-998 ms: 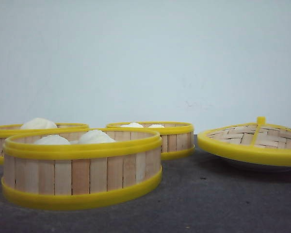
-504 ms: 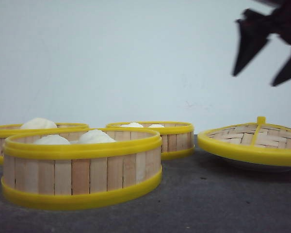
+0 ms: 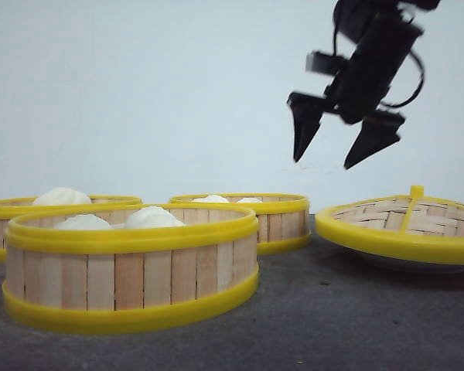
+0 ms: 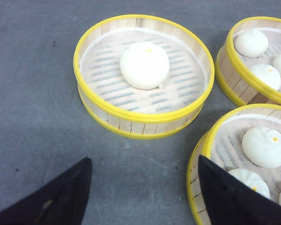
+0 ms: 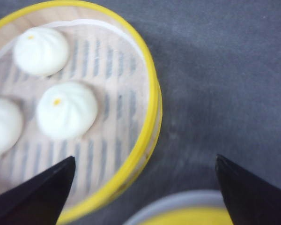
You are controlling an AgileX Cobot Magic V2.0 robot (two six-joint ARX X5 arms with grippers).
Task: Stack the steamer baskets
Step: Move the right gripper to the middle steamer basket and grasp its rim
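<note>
Right end effector [image 3: 334, 152]: fingers apart, empty, poised above rear steamer basket [image 3: 243, 213] of buns, apparently for a rim grasp.

three unstacked steamer baskets [image 3: 131, 267] [image 3: 251, 220] [image 3: 8, 220], upright, holding buns

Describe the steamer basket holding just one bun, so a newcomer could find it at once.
Start from the grey table, where three round yellow-rimmed baskets sit close together. The steamer basket wanted is the leftmost of the three in the left wrist view. It alone holds a single white bun; its neighbours hold several.
</note>
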